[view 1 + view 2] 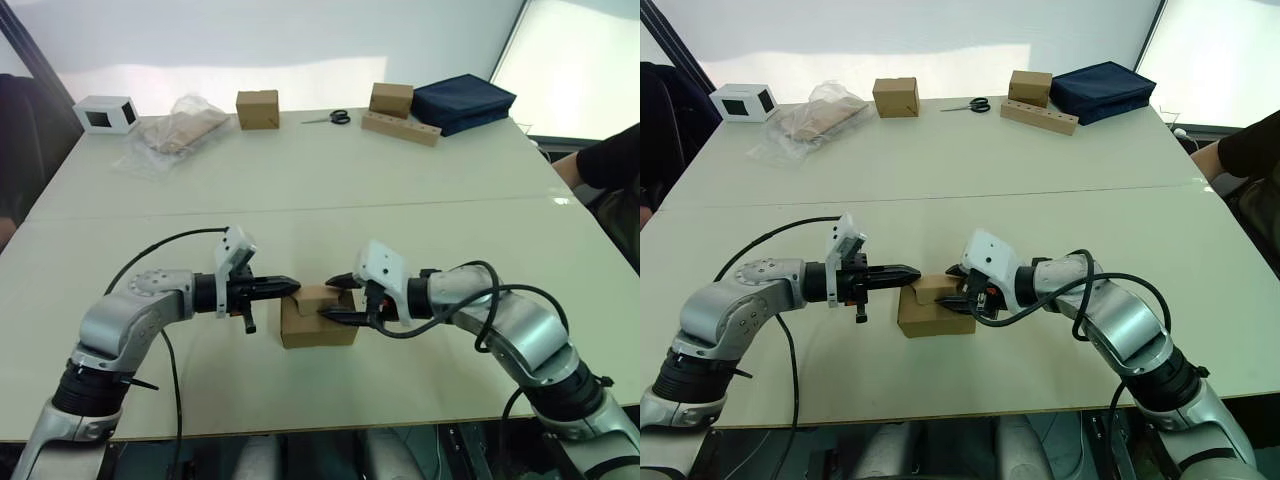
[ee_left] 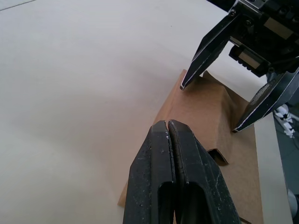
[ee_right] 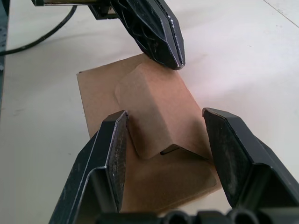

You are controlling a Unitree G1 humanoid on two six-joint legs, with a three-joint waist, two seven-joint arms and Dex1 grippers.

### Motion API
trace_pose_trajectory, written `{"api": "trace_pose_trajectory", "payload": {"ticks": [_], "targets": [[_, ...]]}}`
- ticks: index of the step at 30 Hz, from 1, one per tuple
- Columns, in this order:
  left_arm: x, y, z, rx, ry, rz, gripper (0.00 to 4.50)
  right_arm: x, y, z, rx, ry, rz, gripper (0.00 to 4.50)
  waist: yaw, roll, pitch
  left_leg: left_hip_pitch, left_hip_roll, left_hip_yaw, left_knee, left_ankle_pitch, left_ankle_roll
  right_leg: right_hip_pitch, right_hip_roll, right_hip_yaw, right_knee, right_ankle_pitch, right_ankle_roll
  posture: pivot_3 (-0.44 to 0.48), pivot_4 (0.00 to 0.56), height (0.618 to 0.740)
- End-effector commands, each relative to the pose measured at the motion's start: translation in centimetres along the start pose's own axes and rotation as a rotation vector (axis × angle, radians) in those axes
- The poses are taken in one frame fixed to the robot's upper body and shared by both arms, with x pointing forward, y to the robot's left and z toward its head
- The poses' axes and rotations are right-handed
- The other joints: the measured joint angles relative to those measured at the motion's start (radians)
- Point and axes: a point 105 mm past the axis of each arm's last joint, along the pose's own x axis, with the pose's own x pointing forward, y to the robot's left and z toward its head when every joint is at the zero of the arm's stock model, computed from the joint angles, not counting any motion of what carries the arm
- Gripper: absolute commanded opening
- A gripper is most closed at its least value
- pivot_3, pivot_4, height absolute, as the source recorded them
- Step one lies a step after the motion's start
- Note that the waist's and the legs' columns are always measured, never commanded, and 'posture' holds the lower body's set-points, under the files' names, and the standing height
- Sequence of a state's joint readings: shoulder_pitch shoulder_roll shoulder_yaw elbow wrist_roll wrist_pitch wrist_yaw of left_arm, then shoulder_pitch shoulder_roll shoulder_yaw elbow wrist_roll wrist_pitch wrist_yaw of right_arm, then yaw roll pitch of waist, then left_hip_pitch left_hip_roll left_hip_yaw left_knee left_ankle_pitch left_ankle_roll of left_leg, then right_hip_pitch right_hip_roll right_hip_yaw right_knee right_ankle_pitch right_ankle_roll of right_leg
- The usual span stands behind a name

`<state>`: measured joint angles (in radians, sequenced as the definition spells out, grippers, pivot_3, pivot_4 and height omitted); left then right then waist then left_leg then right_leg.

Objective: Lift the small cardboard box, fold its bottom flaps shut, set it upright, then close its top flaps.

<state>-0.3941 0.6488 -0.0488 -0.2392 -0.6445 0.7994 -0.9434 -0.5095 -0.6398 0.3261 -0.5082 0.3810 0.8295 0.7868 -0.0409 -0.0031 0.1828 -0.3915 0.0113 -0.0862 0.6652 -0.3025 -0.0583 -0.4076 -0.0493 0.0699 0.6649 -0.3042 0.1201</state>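
Sitting low and centre in the head views, the small cardboard box rests on the pale counter between the two arms. Its top flaps are raised into a tent-like ridge over the flat brown panel beneath, not yet lying flat.

From the left side of the frame, the left end effector reaches in with its two black fingers pressed together, nothing between them; the tip sits at the box's upper left edge, against the end of the raised flap.

From the right, the right end effector has its fingers partly open, straddling the ridged flap, one tip at the box's far edge and one at its near side, gripping nothing.

Along the top of the frame lie a white box, a clear plastic bag, two more brown cartons, scissors, a wooden block and a navy pouch.
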Motion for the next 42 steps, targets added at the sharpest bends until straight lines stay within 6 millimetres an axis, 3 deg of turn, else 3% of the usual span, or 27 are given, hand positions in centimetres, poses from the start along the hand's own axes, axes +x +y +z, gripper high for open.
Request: {"api": "trace_pose_trajectory", "payload": {"ticks": [1,29,42], "targets": [[-0.4,0.0,0.5,0.015,-0.016,0.005,0.00,0.0,-0.2,1.0,-0.036,-0.036,-0.018,2.62,0.000,0.000,0.000,0.000,0.000,0.000,0.000,0.000,0.000,0.000,0.000,0.000,0.000,0.000,0.000,0.000,0.150,0.740],[-0.2,0.3,0.5,0.022,-0.018,0.022,0.00,0.7,-1.1,0.1,-0.101,0.002,-0.088,2.62,0.000,0.000,0.000,0.000,0.000,0.000,0.000,0.000,0.000,0.000,0.000,0.000,0.000,0.000,0.000,0.000,0.150,0.740],[0.0,0.6,-0.6,0.062,0.032,0.045,0.00,-0.7,0.0,2.0,0.047,-0.144,-0.002,2.62,0.001,0.000,0.000,0.000,0.000,0.000,0.000,0.000,0.000,0.000,0.000,0.000,0.000,0.000,0.000,0.000,0.150,0.740]]}}
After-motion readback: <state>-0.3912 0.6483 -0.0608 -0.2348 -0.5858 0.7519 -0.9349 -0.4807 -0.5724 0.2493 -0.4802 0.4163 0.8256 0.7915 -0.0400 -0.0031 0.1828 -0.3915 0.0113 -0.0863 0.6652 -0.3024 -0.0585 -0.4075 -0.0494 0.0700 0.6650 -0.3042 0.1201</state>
